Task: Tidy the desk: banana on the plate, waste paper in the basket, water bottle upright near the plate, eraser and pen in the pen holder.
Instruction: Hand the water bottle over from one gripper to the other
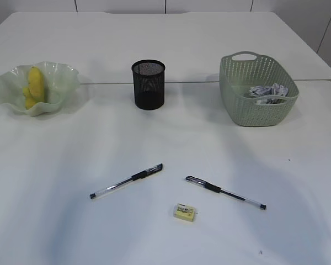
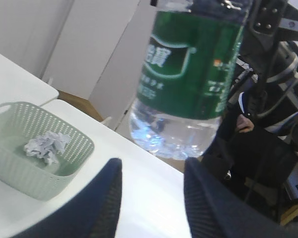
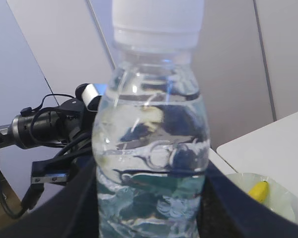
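The water bottle [image 3: 154,148] stands cap-up between the dark fingers of my right gripper [image 3: 151,198], which is shut on its body. Neither arm nor bottle appears in the exterior view. In the left wrist view the water bottle [image 2: 188,74] hangs in the air just beyond my left gripper [image 2: 151,171], whose fingers are open with nothing between them. The banana [image 1: 33,85] lies on the plate [image 1: 63,77] at far left. The waste paper [image 1: 269,91] sits in the basket [image 1: 248,110] at right. Two pens [image 1: 127,180] [image 1: 225,192] and the eraser [image 1: 185,212] lie near the front, before the pen holder [image 1: 149,84].
The white desk [image 1: 154,138] has a seam running across it behind the pen holder. In the left wrist view the basket [image 2: 20,163] sits left of the fingers, and the other arm's black hardware [image 2: 278,64] fills the right side.
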`<action>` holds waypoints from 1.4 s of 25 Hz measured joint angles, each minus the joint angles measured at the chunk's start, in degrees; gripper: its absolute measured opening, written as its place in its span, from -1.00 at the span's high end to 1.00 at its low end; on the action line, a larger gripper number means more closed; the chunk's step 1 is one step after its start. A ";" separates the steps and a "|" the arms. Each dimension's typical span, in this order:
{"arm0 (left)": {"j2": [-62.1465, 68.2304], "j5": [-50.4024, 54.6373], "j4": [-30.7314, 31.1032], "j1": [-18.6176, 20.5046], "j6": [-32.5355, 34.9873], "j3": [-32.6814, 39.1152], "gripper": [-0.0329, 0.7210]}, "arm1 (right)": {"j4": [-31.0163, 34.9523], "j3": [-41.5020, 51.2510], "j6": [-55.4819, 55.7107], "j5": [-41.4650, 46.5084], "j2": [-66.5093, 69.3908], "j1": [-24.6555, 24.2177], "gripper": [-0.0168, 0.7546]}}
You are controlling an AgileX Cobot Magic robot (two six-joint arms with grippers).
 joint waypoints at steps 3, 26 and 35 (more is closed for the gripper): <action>0.00 0.00 -0.06 -2.48 -0.12 0.00 -0.03 | 0.00 0.00 0.00 0.00 0.00 0.00 0.01; 0.00 -0.72 -7.48 -3.51 -0.20 0.00 -0.56 | -6.01 0.00 2.50 0.19 0.00 5.39 0.01; 0.00 -1.91 -7.60 -5.90 -0.20 0.00 -0.56 | -5.31 0.00 4.05 1.20 0.00 5.62 0.01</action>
